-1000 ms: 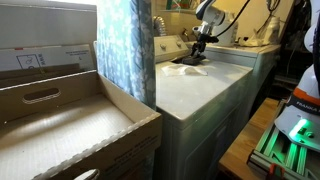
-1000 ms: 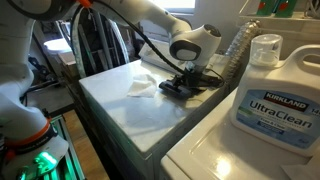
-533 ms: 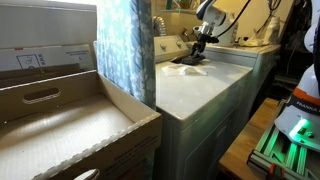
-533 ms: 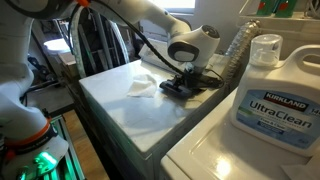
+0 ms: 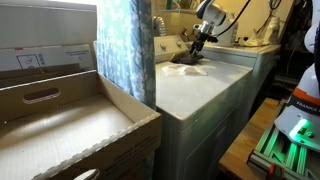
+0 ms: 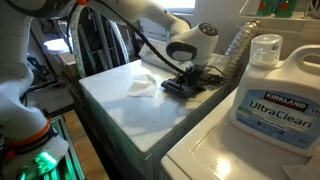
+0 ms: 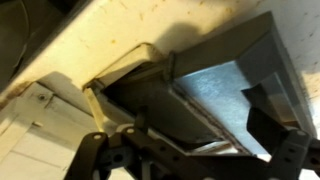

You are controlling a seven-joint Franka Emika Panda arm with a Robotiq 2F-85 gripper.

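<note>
The gripper (image 6: 190,73) is seen low over the dryer (image 6: 135,118), right down at its dark lint filter, which sits at its open slot in the white top. In the wrist view the filter is caught from close above: a grey, dull metal bed with a pale rim, lying directly under the gripper and filling most of the picture. The fingers (image 7: 278,122) are spread wide, one shown at each side of the filter. Whether the pads are touching its edges cannot be told from here. No lift is shown; the filter is seen at its slot in both exterior views.

Just beside the gripper, a crumpled white cloth (image 6: 143,85) is spread on the white top, its near edge close to the filter, though contact cannot be made out. Farther off, nearer the camera than the gripper in an exterior view, a large detergent bottle (image 6: 272,95) is stood upright, well apart from the filter. In an exterior view a blue patterned curtain (image 5: 125,50) is hung well away from the gripper, past the white top's edge, and in front of it an open cardboard box (image 5: 60,125) is seen.
</note>
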